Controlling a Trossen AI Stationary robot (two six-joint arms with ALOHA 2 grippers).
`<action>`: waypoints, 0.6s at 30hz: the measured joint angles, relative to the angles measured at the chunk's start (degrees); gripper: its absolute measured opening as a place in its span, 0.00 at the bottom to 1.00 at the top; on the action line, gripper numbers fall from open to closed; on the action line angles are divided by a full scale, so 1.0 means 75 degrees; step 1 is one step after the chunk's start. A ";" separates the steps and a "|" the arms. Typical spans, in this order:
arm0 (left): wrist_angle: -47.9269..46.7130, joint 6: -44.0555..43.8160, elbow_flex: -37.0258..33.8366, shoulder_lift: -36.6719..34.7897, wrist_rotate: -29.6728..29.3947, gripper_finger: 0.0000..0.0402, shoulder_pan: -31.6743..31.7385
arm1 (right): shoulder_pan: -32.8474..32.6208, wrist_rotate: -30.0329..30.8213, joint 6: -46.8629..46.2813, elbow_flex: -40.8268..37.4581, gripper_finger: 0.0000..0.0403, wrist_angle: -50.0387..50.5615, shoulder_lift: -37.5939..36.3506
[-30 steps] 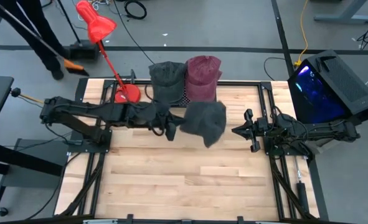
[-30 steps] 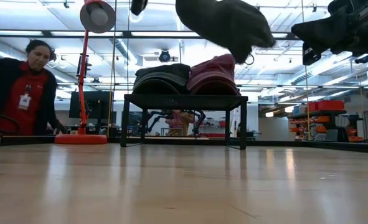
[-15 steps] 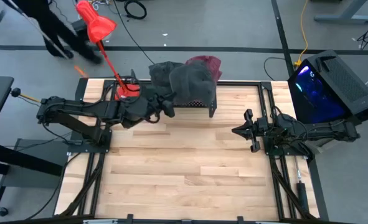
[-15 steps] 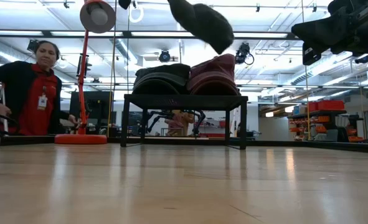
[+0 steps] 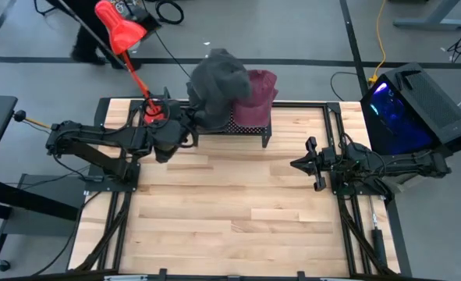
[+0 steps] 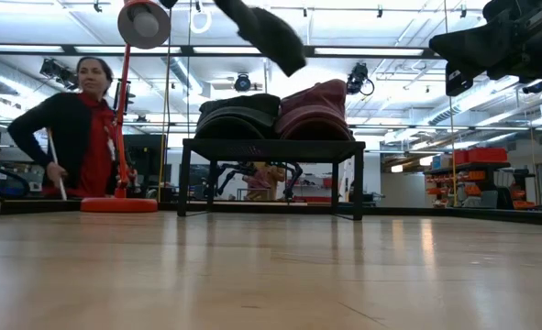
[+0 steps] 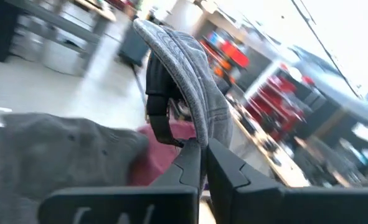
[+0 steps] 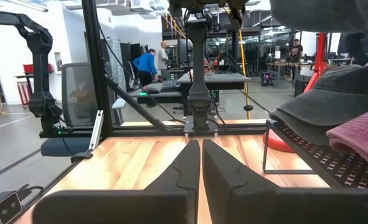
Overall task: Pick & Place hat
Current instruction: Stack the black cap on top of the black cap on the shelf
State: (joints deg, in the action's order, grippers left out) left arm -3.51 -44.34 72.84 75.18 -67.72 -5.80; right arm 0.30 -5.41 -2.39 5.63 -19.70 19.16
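My left gripper (image 7: 202, 155) is shut on a grey hat (image 5: 218, 74), held in the air over the black rack (image 6: 271, 147) at the table's far edge. The low view shows the hat (image 6: 266, 37) high above the rack. A dark grey hat (image 6: 238, 110) and a maroon hat (image 6: 316, 108) rest side by side on the rack top. In the high view the held hat covers most of the dark grey one. My right gripper (image 5: 296, 164) waits shut at the table's right side, touching nothing. My left gripper pinches the grey hat's edge (image 7: 199, 134) between its two fingers, right beside the black strap (image 7: 159, 118). The fingers come from the table's left, slanting upward toward the far edge. The hat is lifted clear and stands up past the fingertips, over the hats on the rack.
A red lamp (image 5: 125, 35) stands with its base (image 5: 158, 115) on the table's far-left part, close to my left arm. A dark box with a lit screen (image 5: 409, 109) sits off the right edge. A person (image 6: 82, 128) stands beyond the far-left edge.
My left gripper has swung from over the table's middle toward the far edge and to the left, rising, and stayed shut on the grey hat. The hat has gone with it, from hanging over the table to standing above the rack. The person behind has walked along.
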 joint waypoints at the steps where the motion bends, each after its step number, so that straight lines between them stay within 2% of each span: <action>1: -0.0003 -0.0050 0.0000 0.0003 -0.0241 0.03 0.0000 | 0.0000 0.0000 -0.0003 0.0000 0.06 0.0000 -0.0003; 6: -0.0006 -0.0618 0.0000 0.0003 -0.0941 0.03 0.0038 | 0.0000 0.0000 -0.0001 0.0000 0.06 0.0001 -0.0001; 11: -0.0006 -0.1665 -0.0003 0.0003 -0.1637 0.03 0.0050 | 0.0000 0.0000 0.0000 0.0000 0.06 0.0000 0.0000; 18: 0.0024 -0.2750 -0.0009 0.0272 -0.2027 0.03 0.0113 | -0.0001 -0.0001 -0.0003 0.0000 0.06 0.0000 0.0000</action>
State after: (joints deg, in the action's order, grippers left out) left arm -3.33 -64.97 72.77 77.22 -82.92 -4.96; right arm 0.29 -5.42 -2.42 5.63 -19.70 19.16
